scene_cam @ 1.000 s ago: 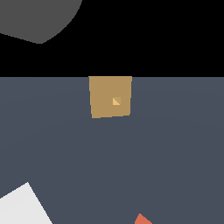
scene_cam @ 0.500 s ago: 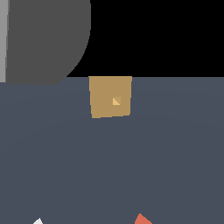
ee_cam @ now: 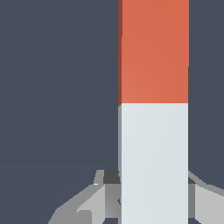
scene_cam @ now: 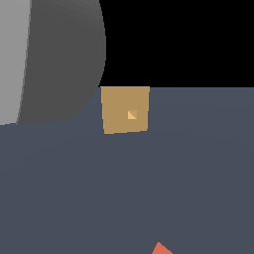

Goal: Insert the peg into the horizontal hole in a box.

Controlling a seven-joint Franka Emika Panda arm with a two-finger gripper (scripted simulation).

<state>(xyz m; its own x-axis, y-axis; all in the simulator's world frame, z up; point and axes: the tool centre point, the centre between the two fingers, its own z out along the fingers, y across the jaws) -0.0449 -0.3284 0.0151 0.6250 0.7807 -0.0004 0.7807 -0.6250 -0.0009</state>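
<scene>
Resting on a dark slate floor (scene_cam: 198, 173), the box (scene_cam: 125, 109) backs onto blackness; the hand (ee_cam: 153, 205) grips the peg (ee_cam: 153, 109).

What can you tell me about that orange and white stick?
The peg is a slim, flat-sided rectangular bar, matte like plastic, one half orange-red, the other whitish-grey, with a sharp straight line where the colours meet. In the wrist view the gripper fingers flank its whitish half; whether they touch it I cannot tell. In the exterior view only an orange tip shows, well apart from the box.
</scene>
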